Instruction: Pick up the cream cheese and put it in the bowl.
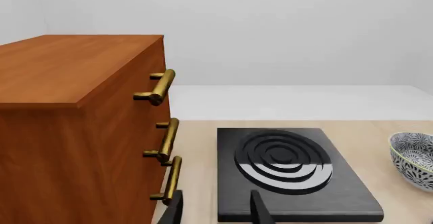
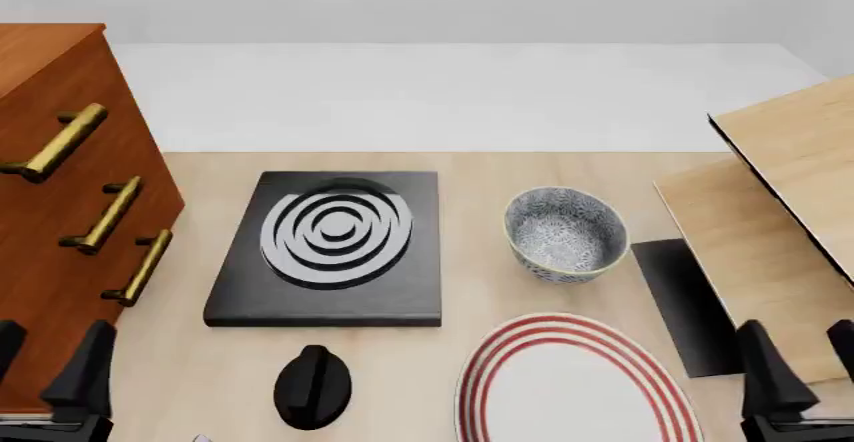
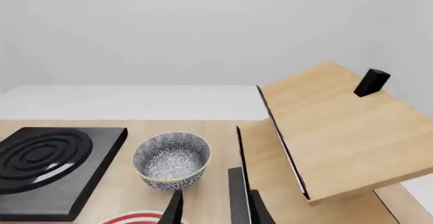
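Note:
The cream cheese does not show in any view. The bowl [image 2: 566, 232], deep and round with a grey-blue speckled pattern and a pale rim, stands empty on the table right of centre; it also shows as the bowl [image 3: 171, 160] ahead of the right fingers and as the bowl [image 1: 414, 158] at the picture's edge. My left gripper [image 2: 47, 357] is at the near left beside the cabinet, open and empty. My right gripper [image 2: 801, 352] is at the near right, open and empty, well short of the bowl.
A wooden cabinet [image 2: 54, 192] with brass handles fills the left. A black stove plate [image 2: 334, 247] with a ringed burner lies centre-left, its knob [image 2: 312, 387] in front. A white plate [image 2: 574, 382] with red rings lies near. A tilted wooden shelf [image 2: 787, 192] stands right.

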